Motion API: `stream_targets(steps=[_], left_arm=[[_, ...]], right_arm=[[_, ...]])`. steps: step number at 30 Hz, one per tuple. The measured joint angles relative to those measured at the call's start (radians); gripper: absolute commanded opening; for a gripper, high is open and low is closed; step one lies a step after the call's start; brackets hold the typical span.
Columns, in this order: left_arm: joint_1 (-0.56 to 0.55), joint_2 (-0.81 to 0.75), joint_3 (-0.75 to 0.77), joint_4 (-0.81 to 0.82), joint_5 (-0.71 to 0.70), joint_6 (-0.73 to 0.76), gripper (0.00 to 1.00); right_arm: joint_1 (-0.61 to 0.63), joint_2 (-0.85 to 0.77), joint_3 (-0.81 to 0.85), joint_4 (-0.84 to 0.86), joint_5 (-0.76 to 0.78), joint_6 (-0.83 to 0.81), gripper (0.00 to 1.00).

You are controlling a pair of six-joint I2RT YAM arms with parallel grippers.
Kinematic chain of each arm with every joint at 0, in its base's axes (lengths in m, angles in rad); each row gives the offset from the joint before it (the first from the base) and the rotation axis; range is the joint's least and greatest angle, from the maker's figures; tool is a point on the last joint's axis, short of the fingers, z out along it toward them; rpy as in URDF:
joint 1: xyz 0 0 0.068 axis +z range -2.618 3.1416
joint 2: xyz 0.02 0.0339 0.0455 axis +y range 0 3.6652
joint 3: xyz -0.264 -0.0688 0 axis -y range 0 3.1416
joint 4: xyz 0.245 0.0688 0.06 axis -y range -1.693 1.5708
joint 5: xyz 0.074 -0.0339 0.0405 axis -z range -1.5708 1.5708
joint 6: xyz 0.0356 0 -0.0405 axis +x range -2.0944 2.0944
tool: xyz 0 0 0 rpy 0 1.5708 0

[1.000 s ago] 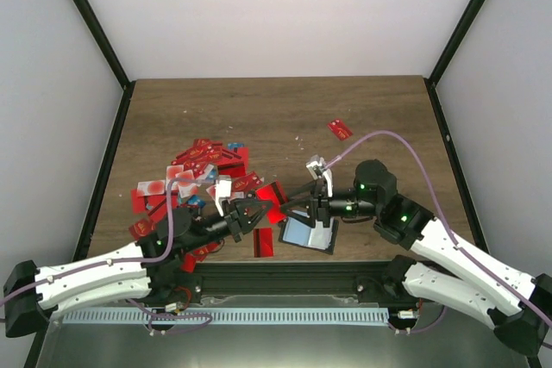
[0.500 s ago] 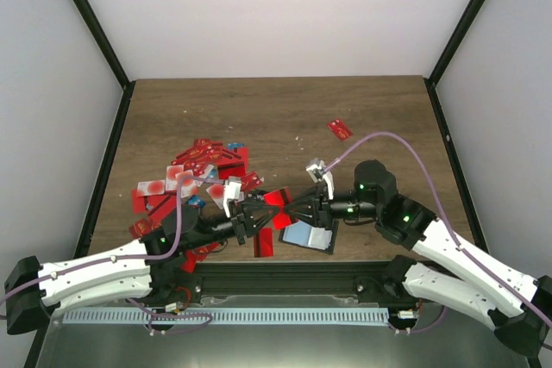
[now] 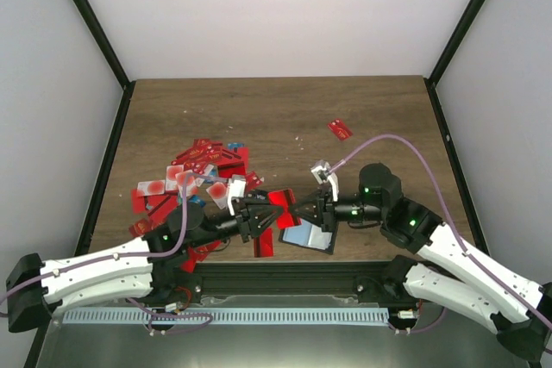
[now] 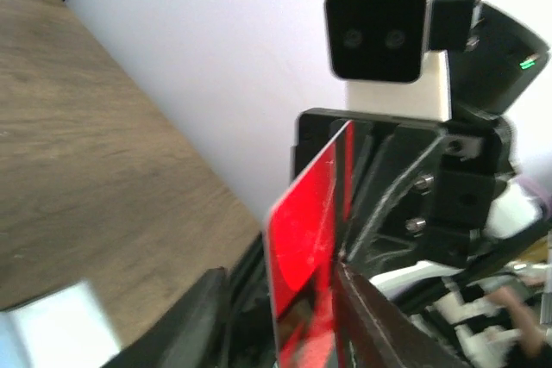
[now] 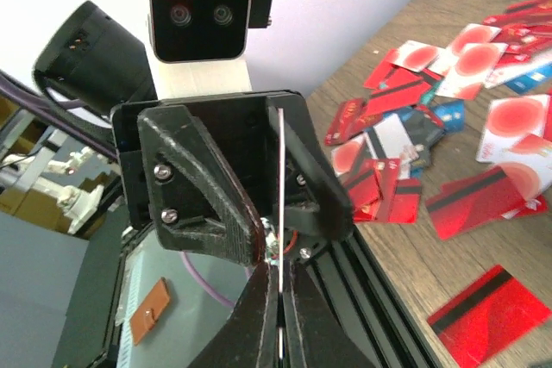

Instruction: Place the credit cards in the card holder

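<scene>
Mid-air handover: right gripper (image 3: 300, 206) clamped on a red card (image 3: 280, 201), left gripper (image 3: 261, 212) slightly apart. Card holder (image 3: 308, 236) lies open; most credit cards (image 3: 200, 171) litter the counter (image 3: 371, 109).

Wooden table (image 3: 285, 109) strewn with cards.
Credit cards (image 3: 203, 170) heaped at near left; lone card (image 3: 340, 129) far right; open card holder (image 3: 306, 237) by the front edge.

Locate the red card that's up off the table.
Top view: the red card is at front centre, pinched by the right end effector, beside the card holder.
</scene>
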Motion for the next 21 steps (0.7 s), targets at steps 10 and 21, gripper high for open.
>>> stream_targets(steps=[10,21], left_arm=[[0.000,0.196,0.025,-0.136,-0.140,0.016,0.74],[-0.003,0.581,0.194,-0.289,-0.182,0.026,0.74]], right_arm=[[0.001,-0.066,-0.110,-0.237,0.317,0.175,0.01],[-0.003,-0.151,-0.280,-0.437,0.473,0.408,0.01]])
